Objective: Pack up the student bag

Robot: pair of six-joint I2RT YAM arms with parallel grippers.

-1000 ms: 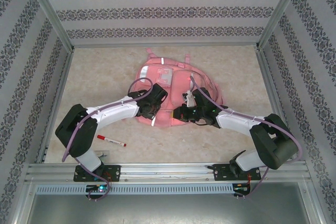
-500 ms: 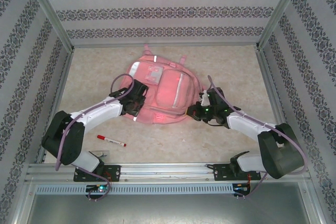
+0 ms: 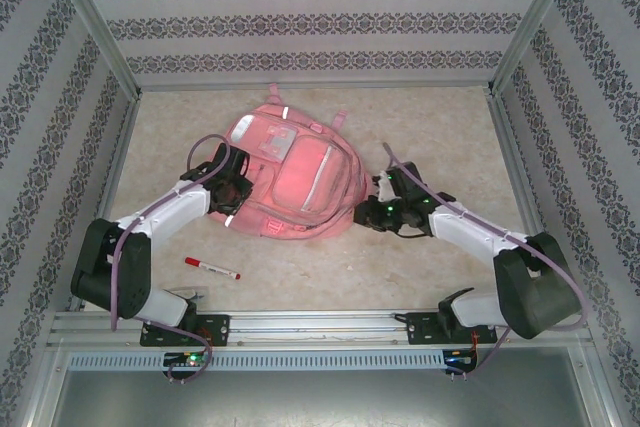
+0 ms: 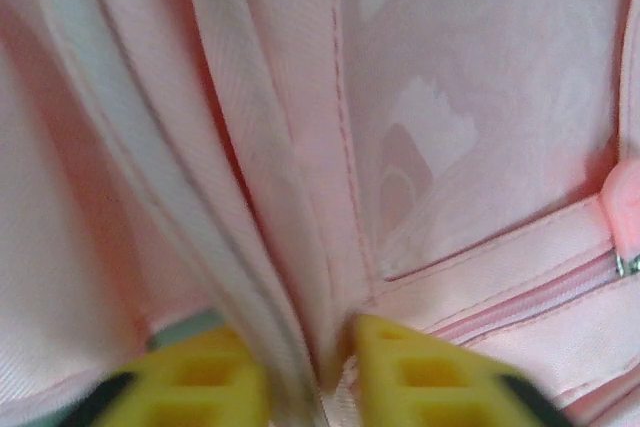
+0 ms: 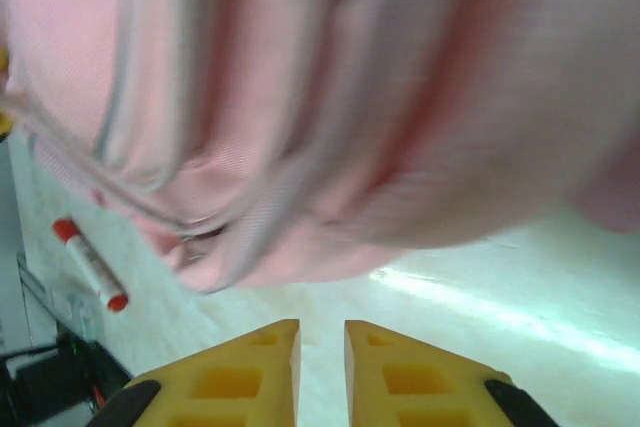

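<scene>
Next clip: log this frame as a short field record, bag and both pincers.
student bag: lying flat on the table, front pockets up
left pincer: at the bag's left edge, fabric fold between its fingers; grip unclear
right pincer: just off the bag's near right edge, slightly open, empty
loose item: red-capped marker on table, outside bag

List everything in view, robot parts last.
large pink fabric backpack: 1, pink with pale strips, lying mid-table between the grippers
white marker pen with red ends: 1, white and red, on the table near the left arm, apart from the backpack
beige marbled table: 1, beige, under everything
patterned wall panels: 3, white with dark bands, left, back, right
metal rail: 1, silver, near edge
left gripper: 1, yellow fingers, astride a backpack fold
right gripper: 1, yellow fingers, slightly apart, empty, beside the backpack
</scene>
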